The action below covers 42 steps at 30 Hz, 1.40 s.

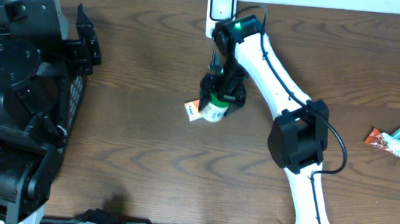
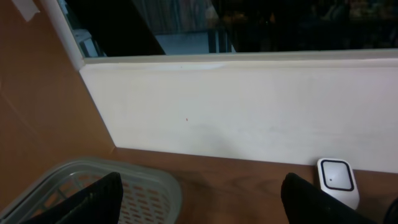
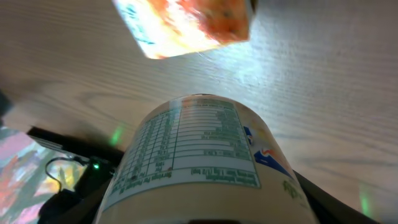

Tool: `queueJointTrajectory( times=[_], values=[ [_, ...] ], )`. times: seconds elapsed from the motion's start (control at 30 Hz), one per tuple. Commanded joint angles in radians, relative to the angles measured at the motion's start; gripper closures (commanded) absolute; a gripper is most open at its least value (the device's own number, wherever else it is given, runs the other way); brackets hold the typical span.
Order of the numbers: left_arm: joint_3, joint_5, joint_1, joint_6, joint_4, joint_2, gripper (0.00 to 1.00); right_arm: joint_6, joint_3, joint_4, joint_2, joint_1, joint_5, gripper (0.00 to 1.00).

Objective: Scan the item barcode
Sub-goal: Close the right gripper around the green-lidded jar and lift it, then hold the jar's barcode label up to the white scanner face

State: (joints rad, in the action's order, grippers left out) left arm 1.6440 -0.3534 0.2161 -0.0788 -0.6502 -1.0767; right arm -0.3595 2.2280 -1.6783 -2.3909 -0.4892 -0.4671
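At the far left, a grey mesh basket (image 2: 143,171) is seen on the wooden table (image 1: 133,157), partly covered from above by the black left arm. The left claw (image 2: 202,186) is held wide above the table just beside the basket, with nothing between its fingers (image 2: 93,199). Near the middle of the table, a small orange-and-white carton (image 1: 194,111) is shown lying flat. Just to its right, held up clear of it, a white tub (image 1: 216,107) with a green top is gripped by the right claw (image 1: 222,96), one finger on each side. The printed nutrition panel on the tub is turned toward the wrist camera. A white scanner (image 1: 221,7) is placed at the table's far edge, straight behind the tub and well apart from it. A red-and-white snack packet (image 1: 399,140) is left at the far right.
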Motion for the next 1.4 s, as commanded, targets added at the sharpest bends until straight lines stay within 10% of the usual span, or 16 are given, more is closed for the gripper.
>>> queueJointTrajectory(
  times=[0.0,0.53,0.8,1.37],
  values=[
    [-0.005,0.010,-0.003,0.010,0.000,0.009,0.18,-0.013,-0.072,0.016,0.008,-0.002,-0.047,0.55],
    [-0.024,0.036,-0.003,0.010,0.008,0.008,0.18,-0.002,0.158,0.110,0.008,0.108,-0.002,0.60],
    [-0.025,0.054,-0.004,0.009,0.007,0.004,0.18,-0.003,0.464,0.347,0.008,0.146,0.425,0.65],
    [-0.051,0.054,-0.004,0.009,0.006,-0.027,0.18,0.077,0.028,1.212,-0.003,0.016,0.914,0.65]
  ],
)
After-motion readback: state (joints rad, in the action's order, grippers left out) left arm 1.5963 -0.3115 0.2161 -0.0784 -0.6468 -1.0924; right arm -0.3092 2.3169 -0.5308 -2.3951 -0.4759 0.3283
